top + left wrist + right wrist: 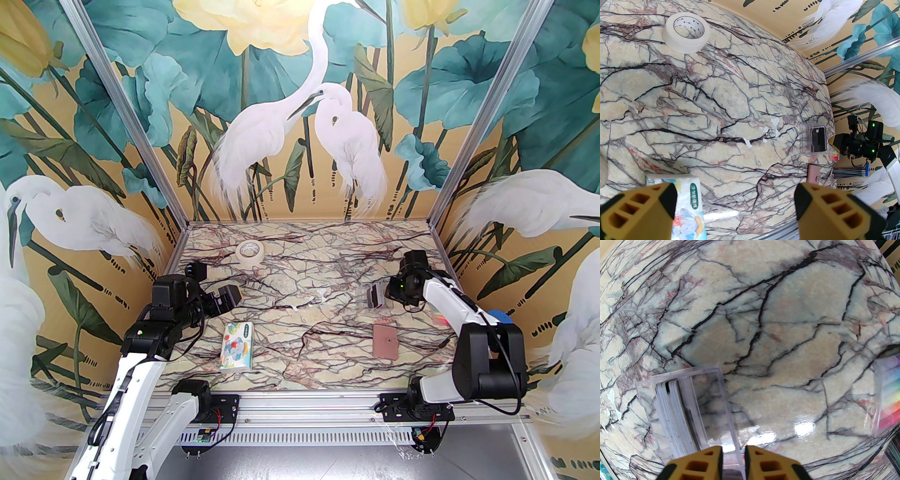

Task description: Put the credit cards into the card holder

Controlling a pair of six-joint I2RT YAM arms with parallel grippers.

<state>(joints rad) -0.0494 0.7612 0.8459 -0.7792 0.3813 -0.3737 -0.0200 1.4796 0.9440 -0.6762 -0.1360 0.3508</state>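
Note:
The credit cards (675, 413) stand on edge as a small stack inside a clear plastic box (710, 380); a dark card (818, 138) faces the left wrist camera. In the top view that box (375, 297) sits right of centre. My right gripper (733, 452) is nearly closed, with the box's right wall between its fingertips; in the top view the right gripper (385, 296) is against the box. The pink card holder (385, 341) lies folded shut, just nearer than the box, and its edge (813, 174) is in the left wrist view. My left gripper (734, 199) is open and empty, hovering at the left (233, 296).
A cartoon-printed tissue pack (237, 346) lies at the near left, below the left fingers (686, 206). A masking tape roll (248, 251) sits at the far left. A clear pack of coloured pens (889, 399) lies by the right wall. The table's middle is bare marble.

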